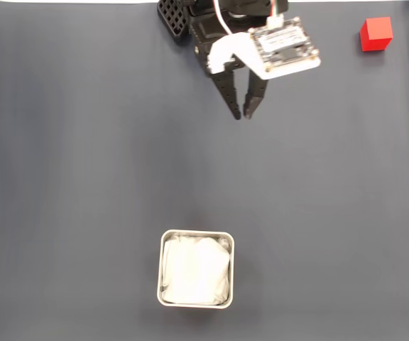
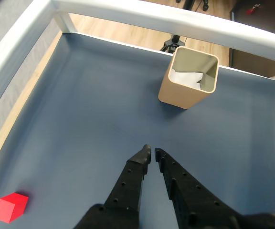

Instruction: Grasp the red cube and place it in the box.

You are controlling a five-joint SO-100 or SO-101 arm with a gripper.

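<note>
Still pre-grasp: gripper [image 1: 246, 114] empty, fingers nearly closed, well apart from red cube [image 1: 375, 34]; box [image 1: 163, 268] waiting; must swing over, open.

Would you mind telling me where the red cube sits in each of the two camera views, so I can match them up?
Fixed view: the red cube lies near the top right corner, on the dark mat, right of the gripper.
Wrist view: the red cube lies in the bottom left corner, left of the gripper.
Shared landmark: the box with its white lining, at bottom centre in the fixed view and upper right in the wrist view.
</note>
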